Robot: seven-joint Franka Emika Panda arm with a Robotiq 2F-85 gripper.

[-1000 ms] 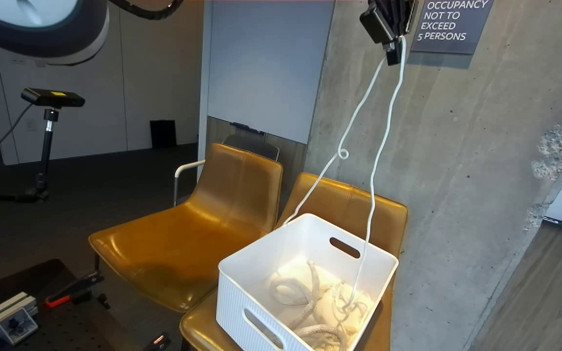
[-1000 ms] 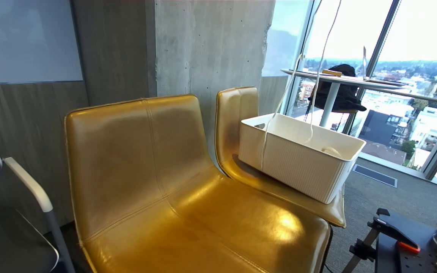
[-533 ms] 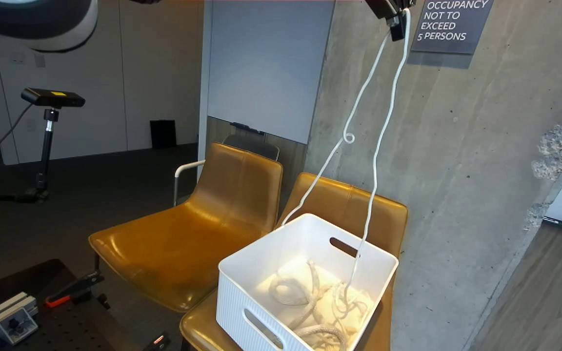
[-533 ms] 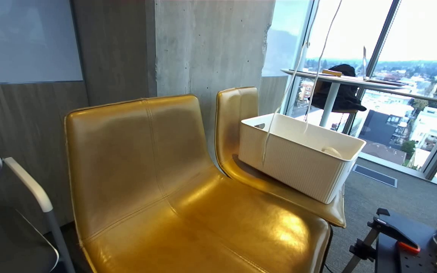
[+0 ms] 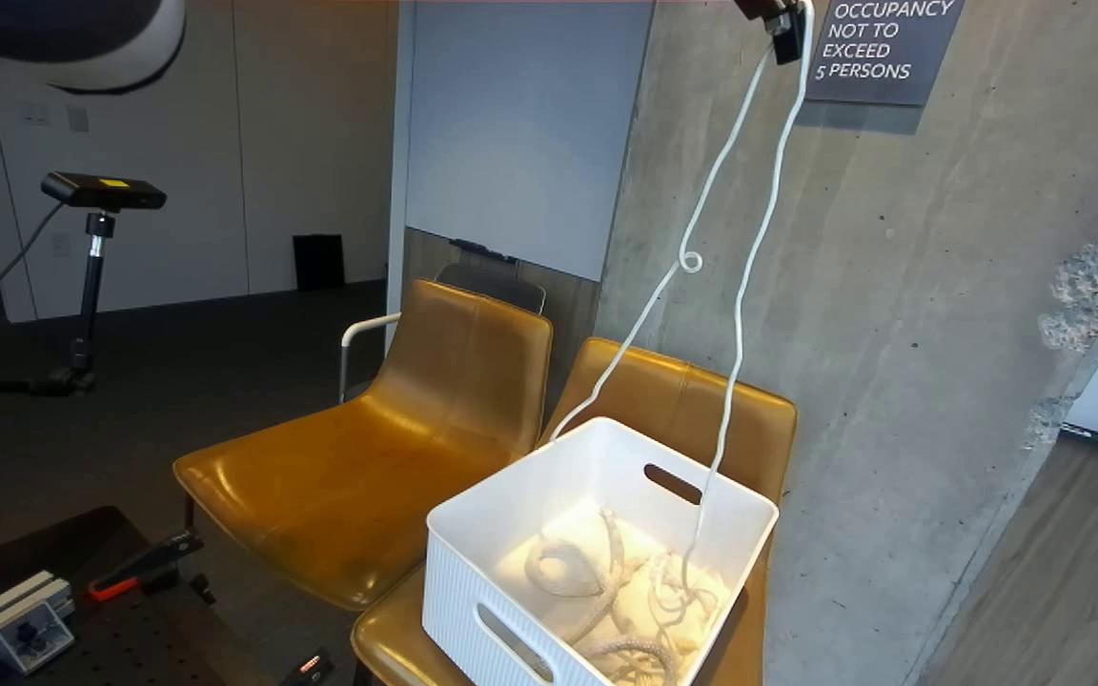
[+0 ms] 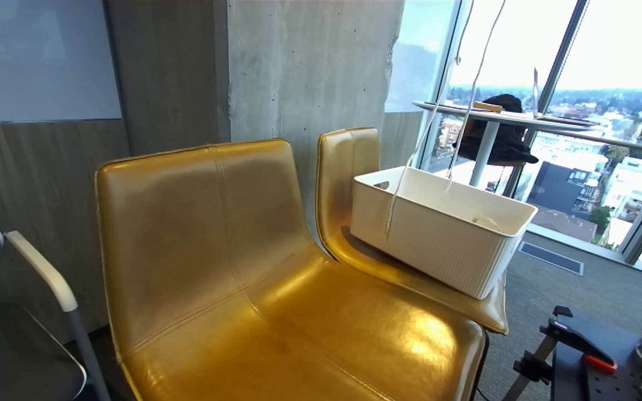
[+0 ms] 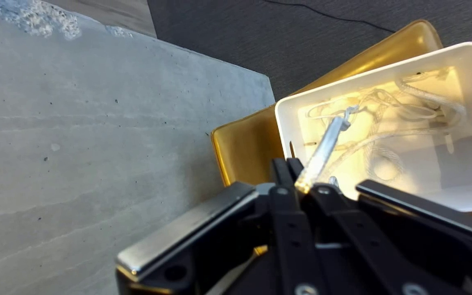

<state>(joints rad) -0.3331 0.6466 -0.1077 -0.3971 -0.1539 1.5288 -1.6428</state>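
Tan upholstered chair, white ribbed bin, gripper, white cord.
The bin rests on the chair; above it, the gripper's fingers are clamped on the cord, one strand reaching into the bin, the other hanging outside its wall.

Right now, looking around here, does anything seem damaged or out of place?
Yes, two things. The concrete pillar has a rough, broken patch by its edge, odd against its smoother face. And the white cord in the gripper has one strand hanging outside the white bin, while the other runs inside.
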